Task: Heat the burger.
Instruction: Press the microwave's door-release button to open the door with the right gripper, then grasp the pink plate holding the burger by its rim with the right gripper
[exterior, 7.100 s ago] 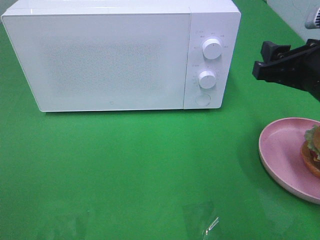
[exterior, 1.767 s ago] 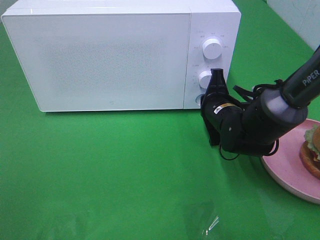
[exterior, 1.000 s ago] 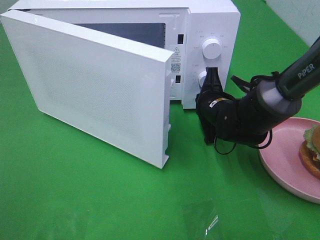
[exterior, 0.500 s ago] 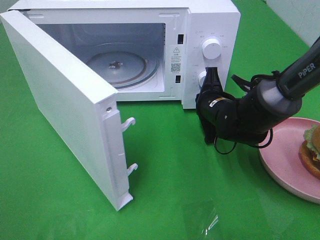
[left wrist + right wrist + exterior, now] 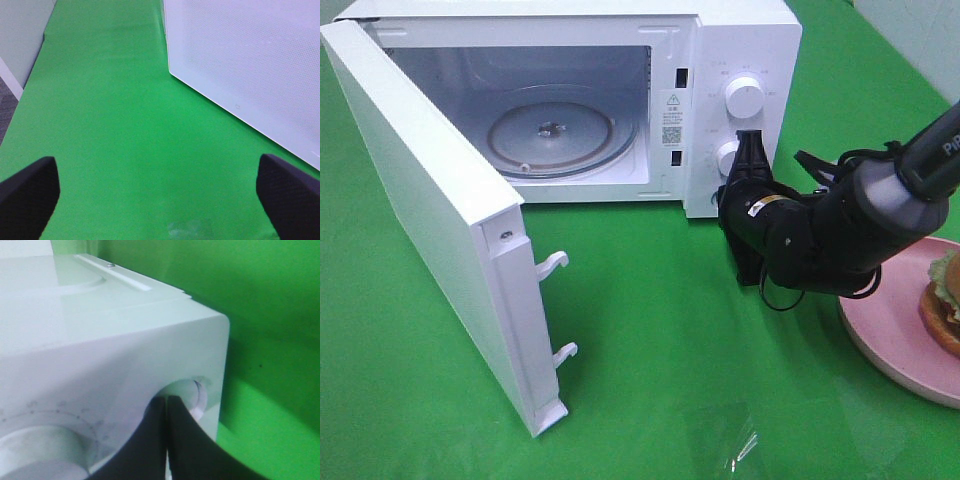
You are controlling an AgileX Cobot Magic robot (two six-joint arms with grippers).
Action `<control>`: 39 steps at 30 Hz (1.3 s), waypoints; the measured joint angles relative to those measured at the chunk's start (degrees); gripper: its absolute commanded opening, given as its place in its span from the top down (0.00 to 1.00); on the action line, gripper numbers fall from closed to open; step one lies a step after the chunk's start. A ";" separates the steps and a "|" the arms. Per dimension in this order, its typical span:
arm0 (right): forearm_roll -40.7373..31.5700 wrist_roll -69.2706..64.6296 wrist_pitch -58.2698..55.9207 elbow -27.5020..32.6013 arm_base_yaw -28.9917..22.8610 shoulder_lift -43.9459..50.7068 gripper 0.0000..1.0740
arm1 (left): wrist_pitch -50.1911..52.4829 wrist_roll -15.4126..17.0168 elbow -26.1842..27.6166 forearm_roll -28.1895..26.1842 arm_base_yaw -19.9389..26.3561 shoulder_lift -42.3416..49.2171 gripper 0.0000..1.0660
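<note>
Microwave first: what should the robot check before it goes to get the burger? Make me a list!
1. Microwave door swung wide open: ok.
2. Glass turntable bare, with room for food: ok.
3. Burger sitting on the pink plate: ok.
4. Whole burger in sight: not ok, the edge of the high view cuts it off.
5. Right jaws clear of the microwave: not ok, they are shut with their tips right at the round button on the control panel.
6. Left jaws open and empty: ok.
</note>
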State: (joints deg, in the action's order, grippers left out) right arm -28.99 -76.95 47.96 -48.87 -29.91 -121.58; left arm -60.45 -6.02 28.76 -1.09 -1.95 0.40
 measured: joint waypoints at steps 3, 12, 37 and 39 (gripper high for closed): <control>3.72 -0.92 -1.03 1.49 -0.11 1.49 1.00 | 0.00 0.00 0.00 0.00 0.00 0.00 0.06; 11.34 -0.97 -6.88 4.07 -0.11 5.84 1.00 | 0.06 0.00 0.00 0.00 0.00 0.00 0.06; 15.70 41.65 -46.81 4.81 -0.11 24.81 0.94 | 0.06 0.00 0.00 0.00 0.00 0.00 0.06; 15.76 45.03 -49.33 4.81 -0.11 26.13 0.93 | 0.06 0.00 0.00 0.00 0.00 0.00 0.06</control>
State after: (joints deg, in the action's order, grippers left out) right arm -13.24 -31.91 -1.38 -44.06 -30.02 -95.45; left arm -60.39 -6.02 28.76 -1.09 -1.95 0.40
